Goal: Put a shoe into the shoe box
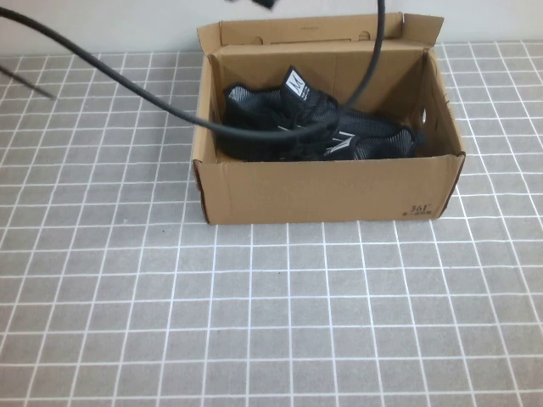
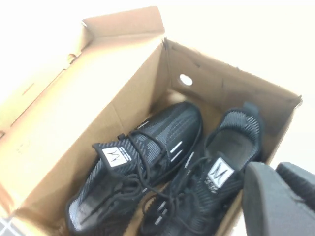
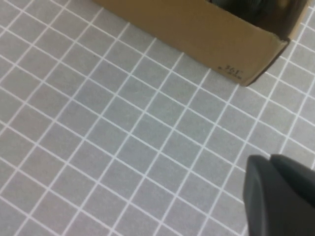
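The brown cardboard shoe box (image 1: 327, 191) stands open at the far middle of the tiled table, its lid flap up at the back. Two black knit sneakers lie side by side inside it: one (image 1: 271, 114) with its white tongue label up, the other (image 1: 377, 140) toward the box's right end. In the left wrist view both shoes show, one (image 2: 142, 157) and the other (image 2: 219, 167), inside the box (image 2: 98, 98). My left gripper (image 2: 274, 169) is above the box's edge, shut and empty. My right gripper (image 3: 270, 160) hovers over bare tiles in front of the box (image 3: 197, 29), shut and empty.
A black cable (image 1: 127, 80) sweeps across the high view from the upper left over the box, and curves back up to the top edge. A dark arm part (image 1: 259, 3) shows at the top edge. Grey tiled surface (image 1: 254, 322) spreads around the box.
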`<state>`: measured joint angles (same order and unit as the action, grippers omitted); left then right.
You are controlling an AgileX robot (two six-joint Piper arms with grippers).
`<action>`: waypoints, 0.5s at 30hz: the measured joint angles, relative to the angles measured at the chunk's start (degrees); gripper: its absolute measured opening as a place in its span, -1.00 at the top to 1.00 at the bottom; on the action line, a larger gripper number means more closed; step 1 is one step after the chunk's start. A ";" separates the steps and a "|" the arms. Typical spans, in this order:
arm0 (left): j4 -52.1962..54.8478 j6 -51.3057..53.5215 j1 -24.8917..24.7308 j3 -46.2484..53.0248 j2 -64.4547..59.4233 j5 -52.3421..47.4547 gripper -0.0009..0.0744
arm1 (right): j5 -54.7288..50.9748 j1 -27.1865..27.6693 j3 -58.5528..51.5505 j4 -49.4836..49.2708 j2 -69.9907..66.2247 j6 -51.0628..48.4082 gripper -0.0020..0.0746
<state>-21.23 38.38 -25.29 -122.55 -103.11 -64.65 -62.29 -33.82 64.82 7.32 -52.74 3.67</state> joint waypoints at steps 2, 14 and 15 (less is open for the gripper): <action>0.85 -3.71 0.00 0.00 2.23 -0.15 0.96 | 0.00 0.00 0.00 -0.69 0.76 0.00 0.99; 12.55 -15.71 0.00 34.92 34.21 19.16 0.98 | -4.14 0.00 -4.63 -5.36 20.58 0.09 0.99; 12.56 -15.73 0.00 40.53 37.93 22.80 0.98 | -4.27 0.00 -5.72 -6.13 22.82 0.09 0.99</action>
<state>-8.67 22.65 -25.29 -82.02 -65.17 -41.85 -66.55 -33.82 59.10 1.19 -29.92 3.77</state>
